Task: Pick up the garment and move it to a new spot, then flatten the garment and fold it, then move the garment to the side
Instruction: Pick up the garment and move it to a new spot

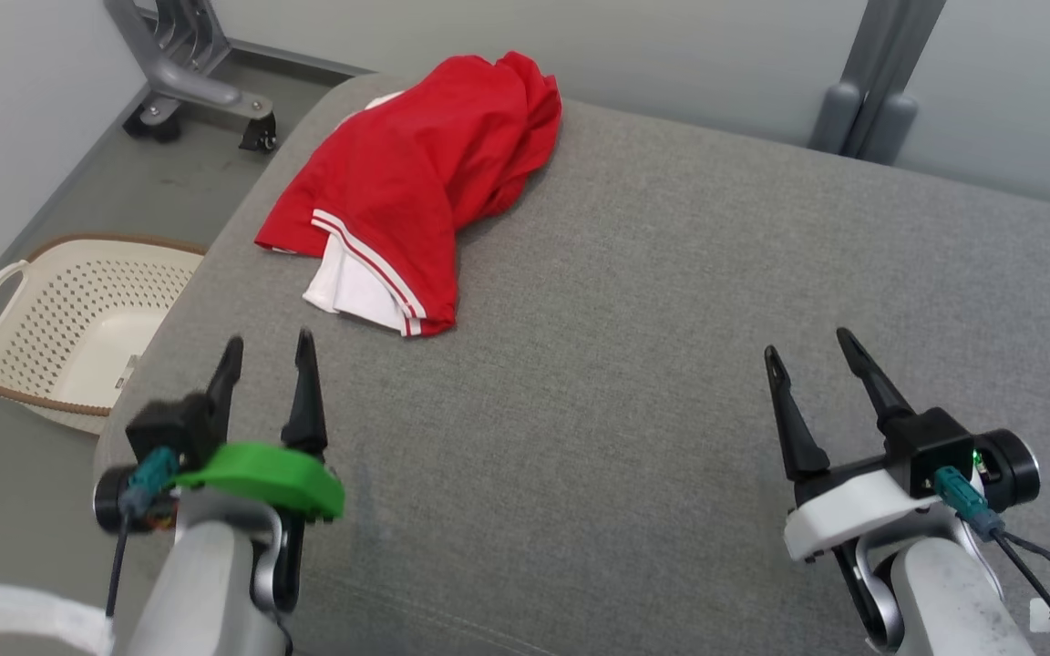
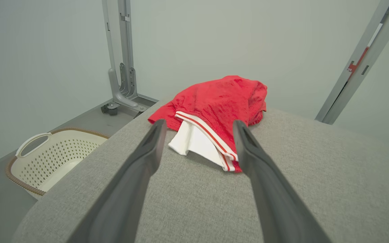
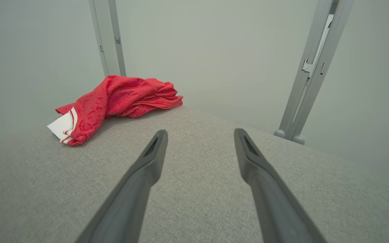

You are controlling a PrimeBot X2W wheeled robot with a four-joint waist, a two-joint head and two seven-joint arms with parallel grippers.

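garment (image 1: 406,173): crumpled red-white heap, far left on worktop (image 1: 634,364)
left pincer (image 1: 268,339): apart, near left
right pincer (image 1: 807,342): apart, near right

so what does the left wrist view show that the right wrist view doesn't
Left wrist view's own: the cream basket on the floor and the stand's wheeled base. Right wrist view's own: the rounded feet of a grey post. Both: the red garment heaped on the grey cushion, ahead of the open left gripper or right gripper.
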